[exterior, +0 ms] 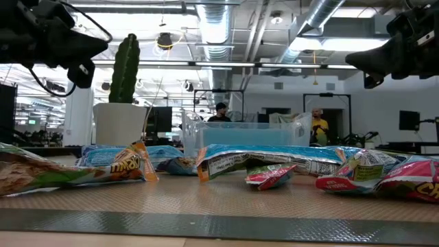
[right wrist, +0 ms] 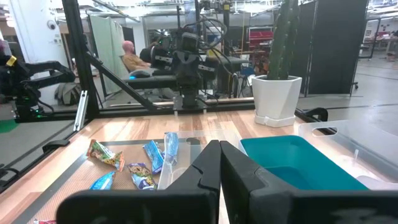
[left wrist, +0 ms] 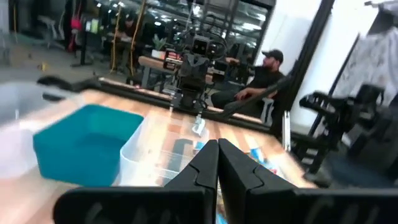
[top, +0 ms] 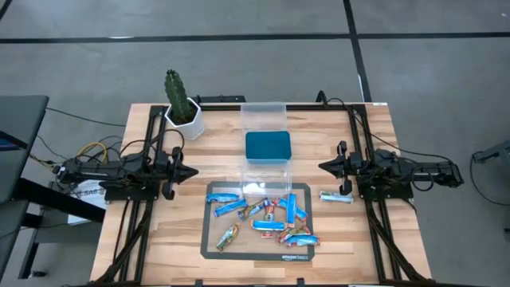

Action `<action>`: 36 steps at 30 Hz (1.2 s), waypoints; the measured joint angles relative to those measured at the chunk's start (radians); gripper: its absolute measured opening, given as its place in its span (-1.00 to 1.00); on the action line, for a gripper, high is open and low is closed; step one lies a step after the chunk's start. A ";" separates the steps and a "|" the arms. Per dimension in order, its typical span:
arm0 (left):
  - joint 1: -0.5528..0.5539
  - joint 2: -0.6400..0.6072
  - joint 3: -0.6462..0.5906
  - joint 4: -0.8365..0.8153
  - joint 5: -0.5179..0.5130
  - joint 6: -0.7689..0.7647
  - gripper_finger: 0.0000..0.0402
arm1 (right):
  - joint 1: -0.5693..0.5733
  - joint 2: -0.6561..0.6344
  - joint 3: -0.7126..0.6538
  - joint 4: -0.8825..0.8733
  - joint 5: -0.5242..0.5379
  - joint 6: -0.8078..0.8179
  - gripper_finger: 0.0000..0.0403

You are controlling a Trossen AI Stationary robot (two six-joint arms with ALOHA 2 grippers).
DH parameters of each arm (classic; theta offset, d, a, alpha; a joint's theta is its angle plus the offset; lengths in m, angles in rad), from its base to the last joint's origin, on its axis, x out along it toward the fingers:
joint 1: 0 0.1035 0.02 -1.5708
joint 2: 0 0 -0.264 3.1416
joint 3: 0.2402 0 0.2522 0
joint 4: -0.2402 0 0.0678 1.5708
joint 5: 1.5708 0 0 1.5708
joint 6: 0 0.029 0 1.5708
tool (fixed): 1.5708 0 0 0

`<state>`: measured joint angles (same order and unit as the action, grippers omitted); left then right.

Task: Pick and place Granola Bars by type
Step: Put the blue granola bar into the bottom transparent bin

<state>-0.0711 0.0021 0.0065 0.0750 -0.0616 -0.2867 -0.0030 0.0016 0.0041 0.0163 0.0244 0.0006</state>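
Observation:
Several granola bars lie flat in a loose heap on a dark mat (top: 213,239) at the table's near middle. Most are blue (top: 231,207), one is green-brown (top: 229,236), and a few are red (top: 299,237). One blue bar (top: 336,197) lies alone on the wood to the right of the mat. In the low view the bars (exterior: 267,161) fill the foreground. My left gripper (top: 191,170) (left wrist: 217,158) hovers shut above the table, left of the mat. My right gripper (top: 323,166) (right wrist: 219,155) hovers shut to the right, above the lone bar's far side.
A teal square tub (top: 267,146) sits between two clear tubs (top: 263,115) (top: 265,177) along the table's middle, beyond the mat. A cactus in a white pot (top: 182,108) stands at the far left. Bare wood lies on both sides of the mat. People sit beyond the table (left wrist: 264,78).

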 joint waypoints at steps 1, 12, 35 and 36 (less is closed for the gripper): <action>0.000 0.000 0.000 0.000 0.000 -0.010 -1.00 | 0.000 0.000 0.000 0.000 0.000 0.000 -1.00; 0.000 0.000 0.001 -0.010 -0.037 -0.014 -1.00 | 0.000 0.000 0.000 0.000 0.000 0.000 -1.00; 0.000 0.632 0.465 -0.370 -0.242 -0.062 -0.48 | 0.000 0.000 0.000 0.000 0.000 0.000 -1.00; -0.001 0.673 0.497 -0.404 -0.234 -0.063 -0.46 | 0.000 0.000 0.000 0.000 0.000 0.000 -1.00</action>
<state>-0.0717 0.6747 0.5036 -0.3295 -0.2957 -0.3492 -0.0032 0.0017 0.0043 0.0163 0.0246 0.0006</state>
